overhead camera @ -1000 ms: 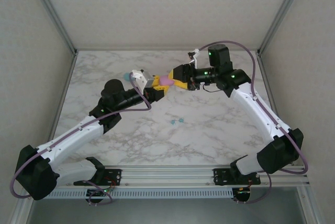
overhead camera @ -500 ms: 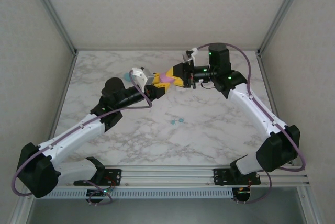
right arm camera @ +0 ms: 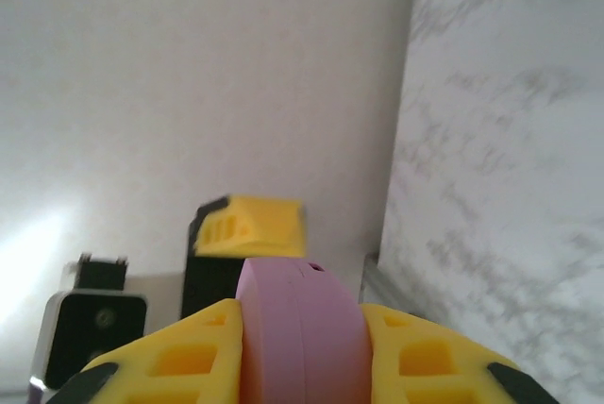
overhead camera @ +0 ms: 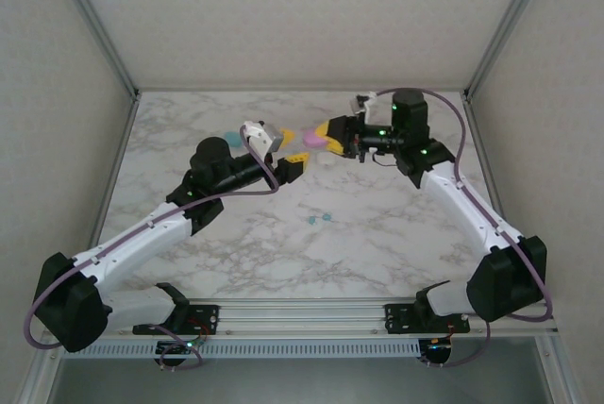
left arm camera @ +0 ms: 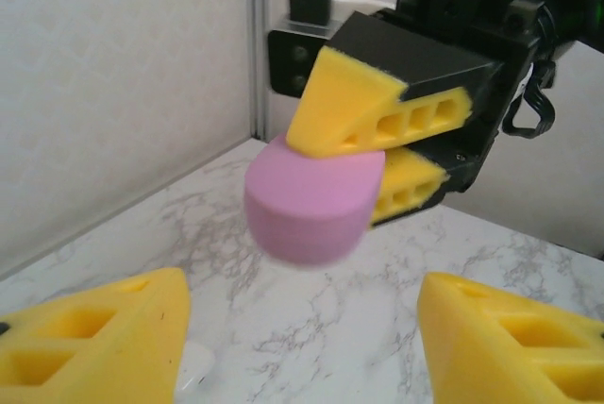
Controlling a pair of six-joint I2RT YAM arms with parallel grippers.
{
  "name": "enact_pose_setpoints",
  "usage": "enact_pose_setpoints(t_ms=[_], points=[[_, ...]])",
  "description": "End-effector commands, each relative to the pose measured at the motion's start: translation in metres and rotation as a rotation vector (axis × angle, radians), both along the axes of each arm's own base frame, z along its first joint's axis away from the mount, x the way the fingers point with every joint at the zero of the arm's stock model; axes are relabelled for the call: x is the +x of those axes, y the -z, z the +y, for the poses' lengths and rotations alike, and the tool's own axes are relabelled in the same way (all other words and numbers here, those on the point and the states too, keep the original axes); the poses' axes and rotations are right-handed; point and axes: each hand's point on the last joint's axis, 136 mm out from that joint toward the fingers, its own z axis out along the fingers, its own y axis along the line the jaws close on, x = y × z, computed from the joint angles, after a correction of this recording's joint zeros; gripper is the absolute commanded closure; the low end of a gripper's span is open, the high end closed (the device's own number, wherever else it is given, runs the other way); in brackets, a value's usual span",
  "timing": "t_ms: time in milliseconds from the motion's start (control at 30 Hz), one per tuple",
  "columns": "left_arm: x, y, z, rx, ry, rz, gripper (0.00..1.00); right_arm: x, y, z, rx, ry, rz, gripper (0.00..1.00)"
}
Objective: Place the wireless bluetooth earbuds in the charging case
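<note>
Two small teal plastic earbuds (overhead camera: 310,221) lie side by side on the white grey-veined marble tabletop (overhead camera: 396,234); nothing covers or touches them. A whitish rounded case (overhead camera: 325,159) rests on the tabletop at 12 o'clock from them. A teal rounded case (overhead camera: 231,137) lies further off, near 10 o'clock.

The right gripper (overhead camera: 319,136) is clenched on the pink rounded plastic charging case (overhead camera: 309,132), one yellow finger on each broad face, and holds it clear of the tabletop. The left gripper (left arm camera: 302,286) is released, with its fingers spread and bare. It stands just beside the pink case at 8 o'clock.

The earbuds lie at 6 o'clock from both grippers, well apart from them.
</note>
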Motion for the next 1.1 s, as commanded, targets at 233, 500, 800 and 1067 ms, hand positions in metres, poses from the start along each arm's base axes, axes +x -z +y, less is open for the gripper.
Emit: enact_pose_setpoints(t_ms=[233, 500, 800, 1067], points=[[0.036, 0.036, 0.076, 0.015, -0.418, 0.169, 0.29, 0.054, 0.177, -0.092, -0.375, 0.325, 0.158, 0.82], [0.072, 0.070, 0.141, 0.036, -0.705, 0.468, 0.23, 0.083, 0.238, -0.091, -0.436, 0.288, 0.189, 0.82], [0.106, 0.127, 0.177, 0.177, -0.878, 0.794, 0.22, 0.093, 0.270, -0.088, -0.461, 0.271, 0.214, 0.77], [0.147, 0.173, 0.185, 0.236, -0.883, 1.019, 0.24, 0.086, 0.287, -0.094, -0.517, 0.261, 0.239, 0.68]])
